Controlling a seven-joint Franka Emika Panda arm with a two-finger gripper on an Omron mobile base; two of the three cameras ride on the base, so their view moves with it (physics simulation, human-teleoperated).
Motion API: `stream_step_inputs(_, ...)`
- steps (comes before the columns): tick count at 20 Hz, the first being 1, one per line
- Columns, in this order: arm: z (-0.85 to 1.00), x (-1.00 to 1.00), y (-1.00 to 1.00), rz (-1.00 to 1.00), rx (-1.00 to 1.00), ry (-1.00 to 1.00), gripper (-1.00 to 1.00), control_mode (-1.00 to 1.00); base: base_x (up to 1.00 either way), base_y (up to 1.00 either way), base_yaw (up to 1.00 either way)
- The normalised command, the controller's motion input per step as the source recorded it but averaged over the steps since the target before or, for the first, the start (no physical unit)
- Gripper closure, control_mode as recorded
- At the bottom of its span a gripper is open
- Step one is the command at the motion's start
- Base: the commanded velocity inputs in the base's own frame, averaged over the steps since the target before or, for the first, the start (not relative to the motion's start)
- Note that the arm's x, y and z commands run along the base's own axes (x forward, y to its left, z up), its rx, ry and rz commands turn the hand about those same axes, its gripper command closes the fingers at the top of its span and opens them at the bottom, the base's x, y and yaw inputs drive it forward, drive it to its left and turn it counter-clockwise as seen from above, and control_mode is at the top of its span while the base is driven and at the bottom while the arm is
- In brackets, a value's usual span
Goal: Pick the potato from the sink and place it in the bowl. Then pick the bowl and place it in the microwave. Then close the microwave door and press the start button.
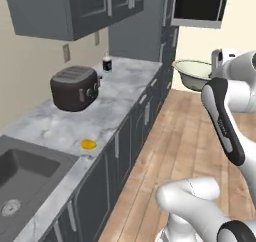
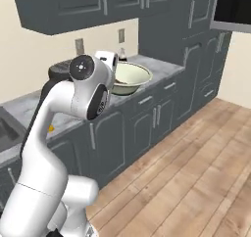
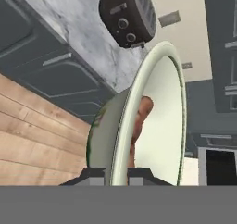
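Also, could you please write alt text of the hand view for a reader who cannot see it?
The gripper holds the cream bowl by its rim, jaws closed on it, with the brown potato inside. Behind it are a dark toaster on a marble counter, grey cabinets and a wooden floor.

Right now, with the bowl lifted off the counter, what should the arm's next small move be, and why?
Probably carry the bowl up and onward toward the microwave. The gripper is clamped on the bowl's rim, the potato already sits inside, and the bowl hangs in the air beside the counter's front edge, below the microwave. Keeping it level would help hold the potato in.
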Motion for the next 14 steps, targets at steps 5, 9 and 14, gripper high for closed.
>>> stream_step_inputs(5, 0.0, 0.0, 0.0, 0.0, 0.0, 0.0, 1.0, 1.0, 0.01, -0.53, -0.56)
stream_step_inputs(9, 0.0, 0.0, 0.0, 0.0, 0.0, 0.0, 1.0, 1.0, 0.27, -0.83, -0.48)
stream_step_inputs(14, 0.0, 0.0, 0.0, 0.0, 0.0, 0.0, 1.0, 1.0, 0.62, -0.91, -0.35)
